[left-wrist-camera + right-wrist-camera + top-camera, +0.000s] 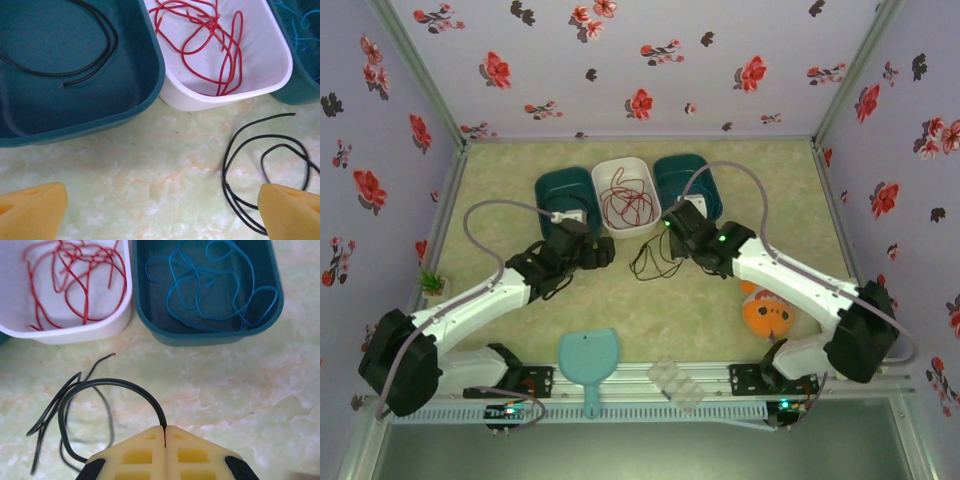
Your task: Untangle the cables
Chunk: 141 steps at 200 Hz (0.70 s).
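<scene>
Nearest me, well short of the white bin (626,232): a blue scoop (588,362) and a clear tray (677,383) by the rail. An orange toy (766,314) sits off to the bin's near right.

Left gripper (162,202) hovers over the table just near-left of the white bin. Its fingers (31,212) are wide apart with nothing between them. Its right finger overlaps the edge of the black loops in the left wrist view.

Right gripper (165,430) is raised on the bin's near-right side, jaws together and pinched on the black cable (102,384) — I can see the wire run straight into the seam between the pads. The rest of that cable lies in loose overlapping loops on the table just in front of the white bin, between the two grippers. One free end points toward the bin. It touches no bin.

In the white bin: the red cable (212,45), a loose tangle on its floor.

The left teal bin (75,120), hard against the white bin's left side, holds a second black cable (97,50) — one open curve with a free end.

The right teal bin (205,337), just beside the white bin's right side, holds the blue cable (210,287), loosely looped.
</scene>
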Motion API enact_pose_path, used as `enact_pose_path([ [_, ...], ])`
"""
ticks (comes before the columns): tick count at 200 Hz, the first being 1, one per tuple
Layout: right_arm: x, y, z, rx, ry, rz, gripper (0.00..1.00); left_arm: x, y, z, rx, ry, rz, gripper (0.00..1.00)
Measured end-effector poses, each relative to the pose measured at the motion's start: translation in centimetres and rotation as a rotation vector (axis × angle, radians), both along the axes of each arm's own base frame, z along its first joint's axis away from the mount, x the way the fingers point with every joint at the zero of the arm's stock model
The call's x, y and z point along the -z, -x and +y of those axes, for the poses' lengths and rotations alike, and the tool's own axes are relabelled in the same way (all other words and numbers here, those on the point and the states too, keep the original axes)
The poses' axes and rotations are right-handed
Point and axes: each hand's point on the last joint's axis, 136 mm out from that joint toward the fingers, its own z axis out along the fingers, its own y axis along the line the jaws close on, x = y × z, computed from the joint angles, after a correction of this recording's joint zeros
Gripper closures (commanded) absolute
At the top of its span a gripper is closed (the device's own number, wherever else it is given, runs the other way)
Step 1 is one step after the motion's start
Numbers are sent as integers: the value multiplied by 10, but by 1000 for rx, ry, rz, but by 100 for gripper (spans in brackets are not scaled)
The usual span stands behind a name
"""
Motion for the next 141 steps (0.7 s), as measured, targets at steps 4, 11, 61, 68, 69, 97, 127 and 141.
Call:
enact_pose_path([
  [4, -4, 1, -1, -8, 0, -13, 100, -2, 0, -1, 6, 5, -5, 4],
  [11, -11, 3, -1, -16, -4, -32, 100, -4, 0, -4, 21, 12, -13, 5],
  [61, -46, 10, -8, -53, -60, -134, 100, -26, 4, -34, 200, 86, -76, 13],
  [68, -51, 10, -8, -56, -70, -145, 100, -29, 5, -40, 237, 100, -86, 14],
  [69, -51, 10, -8, -56, -71, -146, 100, -30, 6, -41, 241, 102, -87, 15],
  [97, -62, 12, -8, -63, -106, -171, 100, -46, 16, -68, 404, 148, -152, 15],
  [127, -68, 15, -6, -75, -137, -175, 100, -59, 36, -98, 581, 158, -229, 15],
  [141, -73, 15, -4, -78, -159, -180, 100, -60, 48, -113, 668, 144, -264, 14],
])
